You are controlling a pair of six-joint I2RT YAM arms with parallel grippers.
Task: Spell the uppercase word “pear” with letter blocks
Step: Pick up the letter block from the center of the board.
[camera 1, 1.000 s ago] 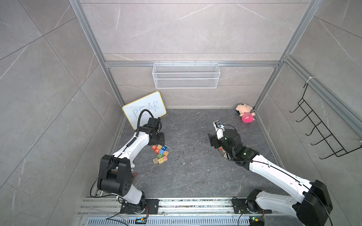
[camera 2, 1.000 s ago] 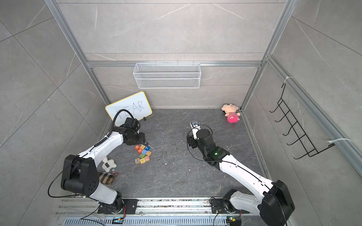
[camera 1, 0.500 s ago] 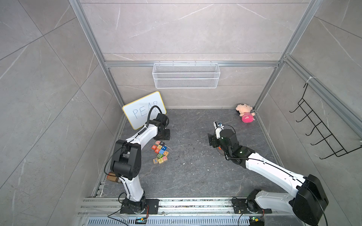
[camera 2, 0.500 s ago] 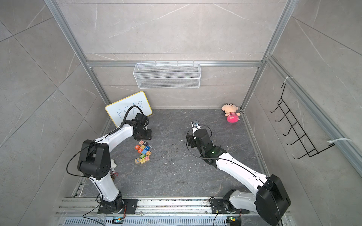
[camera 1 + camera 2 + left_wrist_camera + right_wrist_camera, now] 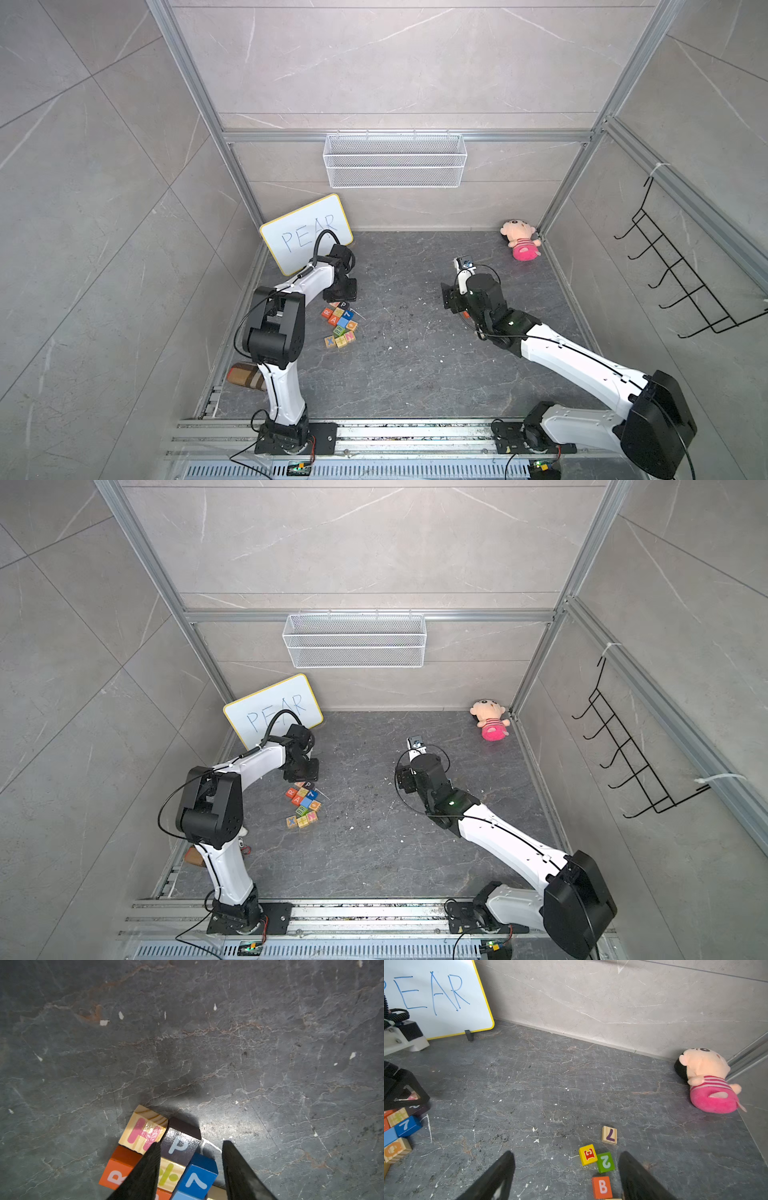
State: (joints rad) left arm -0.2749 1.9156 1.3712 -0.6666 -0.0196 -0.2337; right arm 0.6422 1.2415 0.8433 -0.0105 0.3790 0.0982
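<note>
Dark stone makes up the surface of this walled cell, with a whiteboard reading PEAR propped in its back left corner, and no letters are laid out as a word yet. We judge the main risk to be at the left hand. The black P block sits packed in the cluster near the left edge, touching the wooden H block and the blue 7 block. One finger hangs right over the seam with the H, so a descent could land on a neighbour, or a squeeze could drag the 7 along and scatter the orange R block and A block. That hand is partly open, its jaws either side of the P with a clear gap on one side, grasping nothing. The right hand is spread wide and empty near the middle of the surface, with the yellow E block lying just ahead between its jaws. The green 2 block is right against the E, and the orange B block is just beside them, so we could pinch two cubes at once
</note>
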